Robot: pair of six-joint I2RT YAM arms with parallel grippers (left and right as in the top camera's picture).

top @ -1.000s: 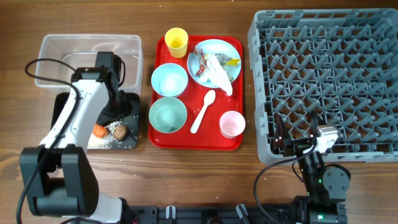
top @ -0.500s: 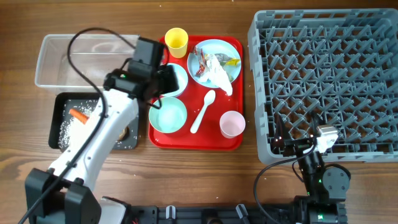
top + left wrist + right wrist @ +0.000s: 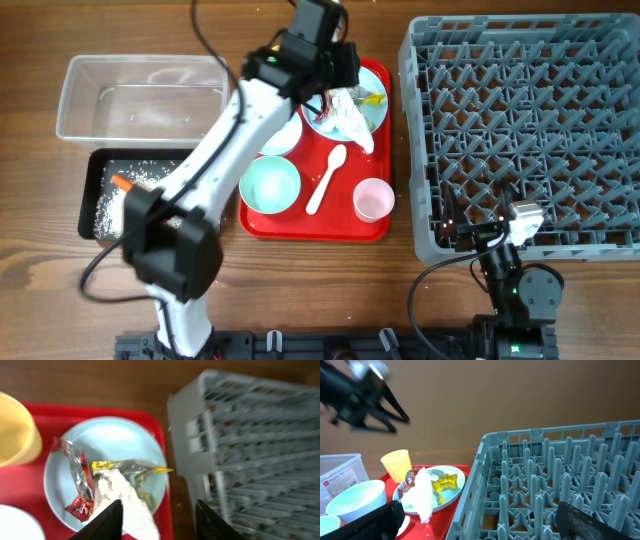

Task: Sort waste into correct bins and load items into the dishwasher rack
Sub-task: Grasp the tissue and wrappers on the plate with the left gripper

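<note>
Brown wooden table [image 3: 330,290], flat red serving tray [image 3: 340,225] on it. Left gripper [image 3: 159,515] hovers spread and empty over the round light blue plate [image 3: 115,440] holding crumpled white tissue [image 3: 122,502] and red and silver-yellow wrappers [image 3: 79,475], likely lining up a waste grab. Right gripper [image 3: 480,515], spread wide, sits beside the grey pegged dishwasher rack [image 3: 560,485].

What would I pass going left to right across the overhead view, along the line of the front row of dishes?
black tray → mint bowl → white spoon → pink cup → grey rack
</note>
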